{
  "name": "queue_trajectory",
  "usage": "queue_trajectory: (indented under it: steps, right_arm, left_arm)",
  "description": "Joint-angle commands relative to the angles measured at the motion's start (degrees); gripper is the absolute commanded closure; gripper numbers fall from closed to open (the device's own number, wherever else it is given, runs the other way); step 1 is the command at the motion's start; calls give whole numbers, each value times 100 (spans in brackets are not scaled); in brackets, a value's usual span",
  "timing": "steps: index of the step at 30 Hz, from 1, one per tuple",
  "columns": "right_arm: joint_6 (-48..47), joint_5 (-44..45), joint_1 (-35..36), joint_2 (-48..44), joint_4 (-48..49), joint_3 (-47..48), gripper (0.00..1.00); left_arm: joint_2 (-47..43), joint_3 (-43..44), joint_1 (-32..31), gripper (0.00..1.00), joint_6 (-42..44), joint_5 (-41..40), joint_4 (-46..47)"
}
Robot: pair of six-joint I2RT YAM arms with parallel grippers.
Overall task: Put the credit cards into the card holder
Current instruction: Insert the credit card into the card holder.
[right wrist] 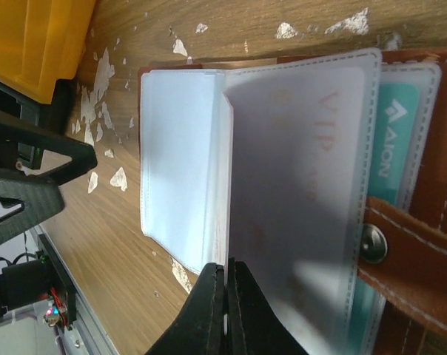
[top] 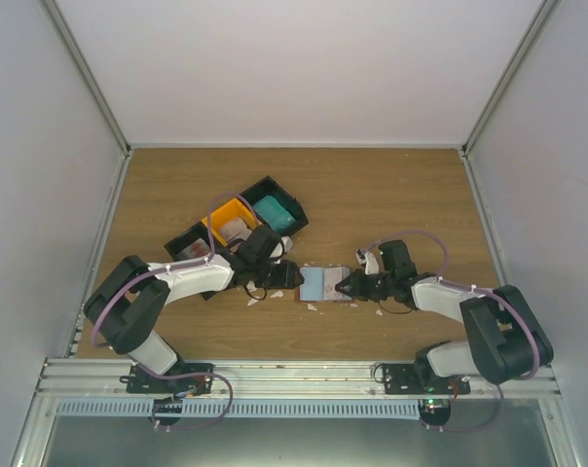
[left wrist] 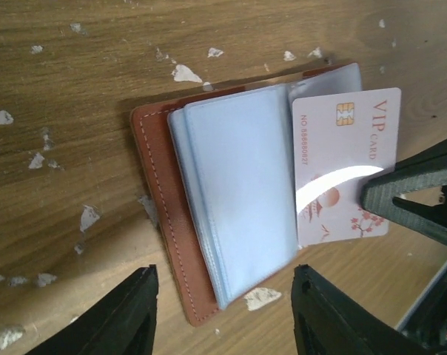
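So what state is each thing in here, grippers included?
card holder: open, lying flat
VIP card: partly in a clear sleeve
teal card: fully sleeved
left gripper: open, above the holder
right gripper: shut on the VIP card

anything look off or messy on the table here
White scraps litter the wooden table around the card holder, like flaked debris. The VIP card juts out past the holder's clear sleeves rather than sitting squarely inside.
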Motion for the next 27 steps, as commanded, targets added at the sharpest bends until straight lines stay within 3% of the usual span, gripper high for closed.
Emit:
queue_trajectory:
  steps: [1,16,27]
  right_arm:
    - [4,-208,-62,253,391,-8,99]
    - [569,-348,-72,804,919,-244,100]
    - [1317,-10,-73,536,1212,-593,99]
  left_arm:
    - [227,3,-98,52,-71,-283,388]
    - [720,125,-354,71,-95,-995,41]
    - [734,155,-523,83,-96,-1224,-75]
